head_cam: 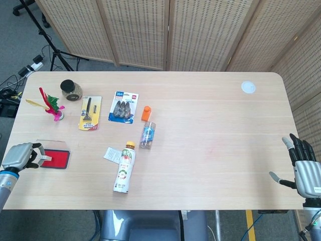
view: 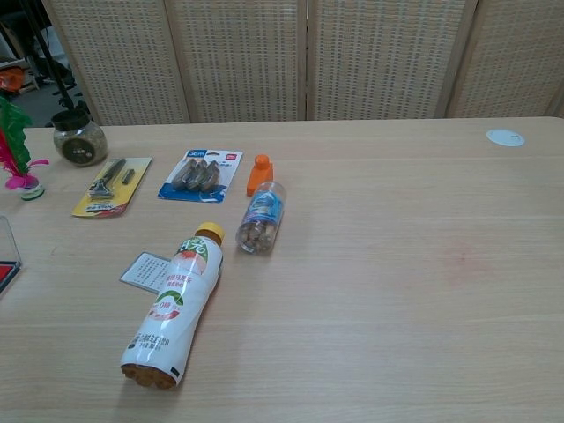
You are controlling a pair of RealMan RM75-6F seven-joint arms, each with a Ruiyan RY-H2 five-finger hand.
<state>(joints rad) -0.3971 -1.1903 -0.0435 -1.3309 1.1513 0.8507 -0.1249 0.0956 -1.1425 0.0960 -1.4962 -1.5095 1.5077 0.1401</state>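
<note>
My left hand (head_cam: 19,155) hangs at the table's front left edge with its fingers curled. It pinches a small white block (head_cam: 44,157) over the left end of a flat red pad (head_cam: 56,159) in a clear case. My right hand (head_cam: 304,169) is off the right edge of the table, fingers spread and holding nothing. Neither hand shows in the chest view, where only a corner of the red pad (view: 4,273) appears at the left edge.
A drink bottle (head_cam: 124,168) lies beside a white tag (head_cam: 110,153), with a small pill bottle (head_cam: 148,134) and an orange cap (head_cam: 146,113) behind. A blue card pack (head_cam: 123,107), yellow tool card (head_cam: 89,113), jar (head_cam: 71,90) and feather toy (head_cam: 52,106) stand further left. A white disc (head_cam: 248,87) is far right.
</note>
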